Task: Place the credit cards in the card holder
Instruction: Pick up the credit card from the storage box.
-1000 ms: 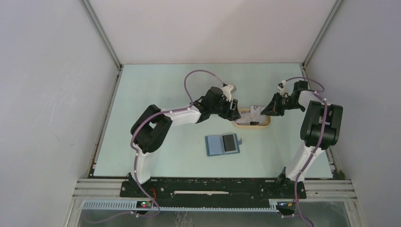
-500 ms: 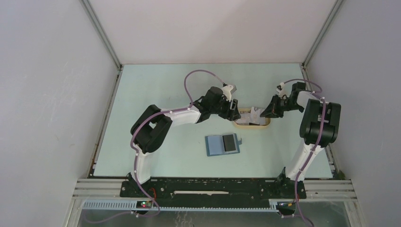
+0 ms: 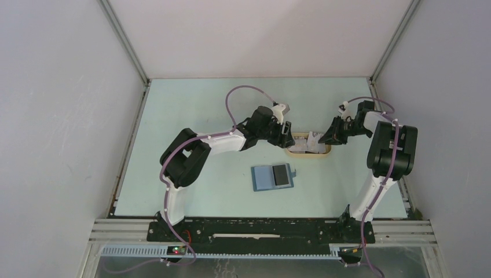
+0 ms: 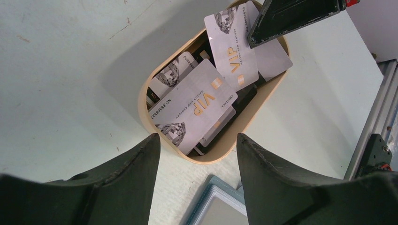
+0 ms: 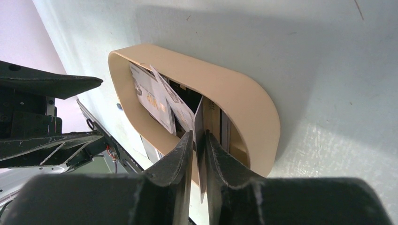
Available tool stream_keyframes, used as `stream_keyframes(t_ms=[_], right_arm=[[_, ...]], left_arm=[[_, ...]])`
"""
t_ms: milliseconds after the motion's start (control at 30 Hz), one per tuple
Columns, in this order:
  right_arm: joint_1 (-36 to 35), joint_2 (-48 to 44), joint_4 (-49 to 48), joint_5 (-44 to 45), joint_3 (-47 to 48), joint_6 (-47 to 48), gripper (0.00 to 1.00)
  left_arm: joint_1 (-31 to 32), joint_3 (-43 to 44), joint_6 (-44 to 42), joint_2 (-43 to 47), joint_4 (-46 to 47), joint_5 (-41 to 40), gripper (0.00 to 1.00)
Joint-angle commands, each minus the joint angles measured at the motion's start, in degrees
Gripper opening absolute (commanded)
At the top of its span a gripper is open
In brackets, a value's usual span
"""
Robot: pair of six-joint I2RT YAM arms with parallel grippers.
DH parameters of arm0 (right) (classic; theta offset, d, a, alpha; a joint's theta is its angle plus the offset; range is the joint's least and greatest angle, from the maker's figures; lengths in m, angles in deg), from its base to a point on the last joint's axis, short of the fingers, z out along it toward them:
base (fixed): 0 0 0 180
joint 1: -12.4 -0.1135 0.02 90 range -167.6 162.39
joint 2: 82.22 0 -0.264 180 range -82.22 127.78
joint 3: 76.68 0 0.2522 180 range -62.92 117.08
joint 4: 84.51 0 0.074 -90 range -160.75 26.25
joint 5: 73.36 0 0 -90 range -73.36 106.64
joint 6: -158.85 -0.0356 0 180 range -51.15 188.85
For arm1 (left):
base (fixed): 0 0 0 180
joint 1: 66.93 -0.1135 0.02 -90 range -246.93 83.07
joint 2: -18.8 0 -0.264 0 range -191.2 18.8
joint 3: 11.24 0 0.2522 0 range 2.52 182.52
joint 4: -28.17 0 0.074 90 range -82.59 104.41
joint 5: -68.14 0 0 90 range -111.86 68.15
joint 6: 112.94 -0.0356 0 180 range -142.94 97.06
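Observation:
Several whitish-grey credit cards (image 4: 197, 105) with VIP print lie heaped in a beige oval tray (image 4: 220, 157). My right gripper (image 5: 199, 136) is at the tray's right end (image 3: 323, 139), shut on one card (image 5: 199, 123), which stands on edge between its fingers. My left gripper (image 4: 197, 140) is open and empty, just above the tray's left end (image 3: 288, 138). The teal-blue card holder (image 3: 273, 176) lies open on the table in front of the tray, with a dark card in its right half. Its corner shows in the left wrist view (image 4: 218, 206).
The tray (image 3: 310, 152) sits mid-table between the two arms. White enclosure walls stand on three sides. A metal rail (image 4: 375, 126) runs along the table's front edge. The left arm's fingers (image 5: 47, 84) show beside the tray in the right wrist view.
My right gripper has stayed over the tray's right end, still shut on the card. The left arm and the card holder have not moved.

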Motion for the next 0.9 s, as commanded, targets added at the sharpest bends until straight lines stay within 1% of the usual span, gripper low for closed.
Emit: stream_keyframes(t_ms=[0, 567, 667, 800, 867], right_arm=[[0.4, -0.5, 0.6, 0.1, 2.3, 1.2, 0.24], [2.0, -1.9, 3.0, 1.5, 2.7, 3.3, 0.25], [2.0, -2.2, 3.2, 2.6, 2.6, 3.2, 0.19], [2.1, -3.5, 3.1, 4.5, 2.6, 3.1, 0.05], [2.3, -4.6, 3.4, 4.7, 2.6, 3.3, 0.00]], left_arm=[[-0.1, -0.9, -1.0, 3.2, 2.0, 1.1, 0.66], [-0.2, -1.2, -1.0, 3.5, 2.1, 0.9, 0.65], [-0.2, -1.7, -1.0, 4.0, 2.7, 0.7, 0.65], [-0.4, -3.9, -0.9, 5.6, 5.5, 0.7, 0.65], [-0.4, -6.0, -0.9, 7.0, 8.2, 0.8, 0.65]])
